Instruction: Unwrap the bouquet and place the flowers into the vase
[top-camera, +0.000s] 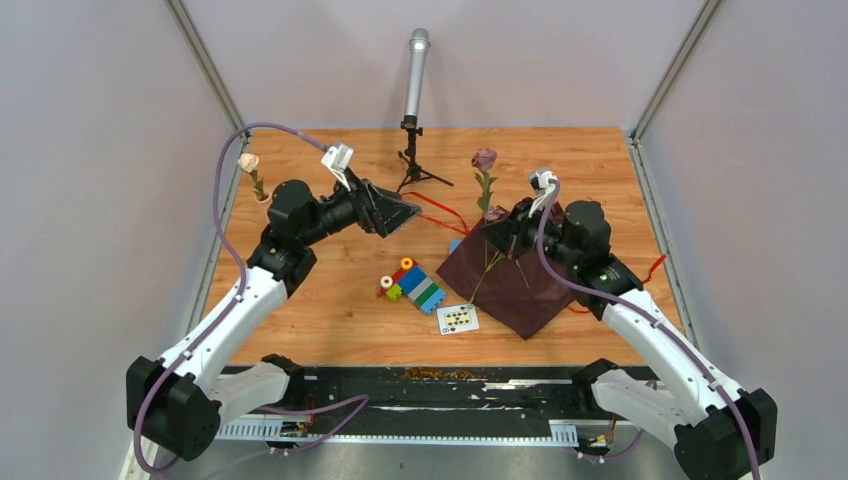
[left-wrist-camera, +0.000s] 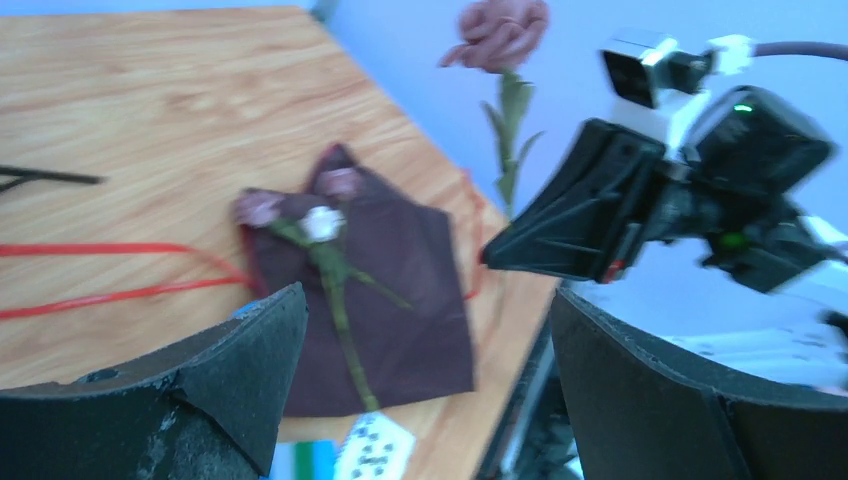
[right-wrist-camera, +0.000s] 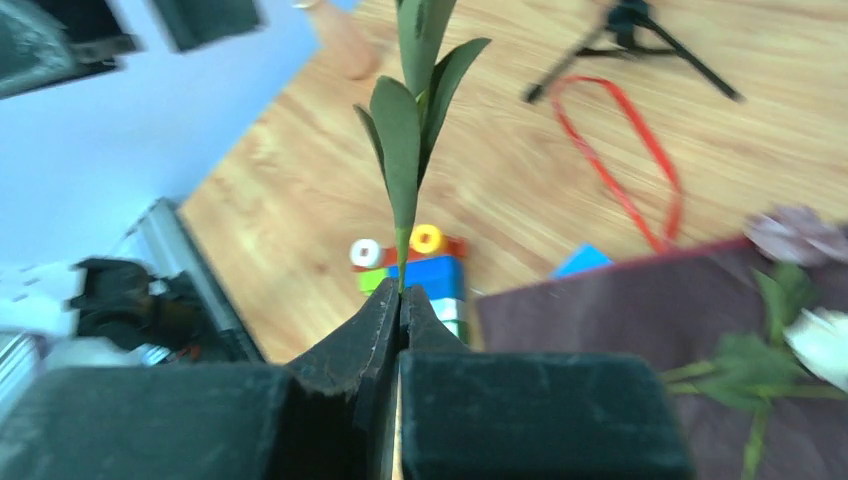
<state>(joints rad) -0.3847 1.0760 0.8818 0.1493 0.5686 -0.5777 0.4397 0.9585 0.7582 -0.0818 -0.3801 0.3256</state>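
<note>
Now, the right arm reaches forward from its base, elbow bent, with the right gripper out over the far corner of the maroon wrap. Its fingers are pressed tight together, pinching a thin green stem partway along. The stem rises straight out of the fingertips with its long axis close to vertical. Several narrow leaves fan just above the pinch, and the purple rose sits at the very top, head up.

Over to the left arm: it stretches forward and swings inward, wrist turned so the left gripper faces across the table toward its partner. The jaws stand wide apart and nothing is between the fingers. Through that gap the wrap lies flat beyond the fingertips, with the right gripper hanging just past its far side.

On the wrap lie more roses, their heads bunched at the corner just below the right fingertips. Their green stems run back across the sheet toward the near edge.

A red ribbon trails on the wood between the two sets of fingers. The toy blocks sit below the left fingertips, just beside the wrap.

The vase stands well apart from the right fingers, back behind the left wrist at the far left of the table. A cream rose stands upright in it.
</note>
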